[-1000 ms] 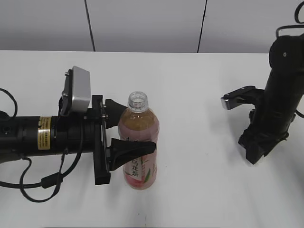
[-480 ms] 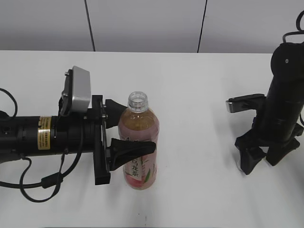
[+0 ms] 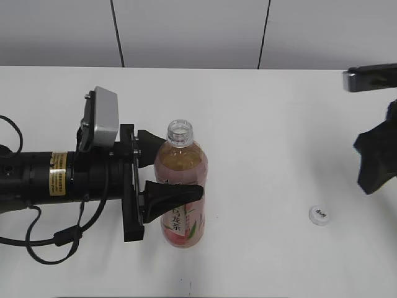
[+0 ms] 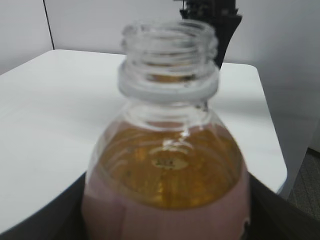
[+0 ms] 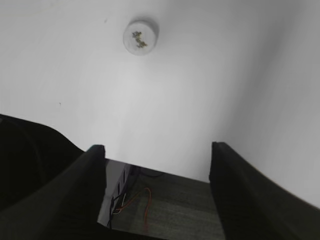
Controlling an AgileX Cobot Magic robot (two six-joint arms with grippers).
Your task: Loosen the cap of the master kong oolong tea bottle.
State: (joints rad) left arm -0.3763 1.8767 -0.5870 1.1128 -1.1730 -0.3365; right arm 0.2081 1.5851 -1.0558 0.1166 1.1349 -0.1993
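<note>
Right tool has lifted away, spread and empty, leaving cap on surface | left tool clamps bottle mid-body | bottle open, full, squeezable: grip gently.

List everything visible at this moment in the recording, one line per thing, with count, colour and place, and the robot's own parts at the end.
oolong tea bottle: one, clear plastic with pale amber tea and a pink label, upright at centre-left of the table, its neck open with no cap on it.
cap: one, white with a small dark mark on top, lying alone on the table at the right, apart from the bottle.
table: one, white, under everything.
wall: pale grey panels with dark seams, behind the table.
left claw: one, black, reaching in from the left, its fingers on either side of the bottle's body, gripping it.
right claw: one, black, open and empty, raised at the right edge, away from the cap.
</note>
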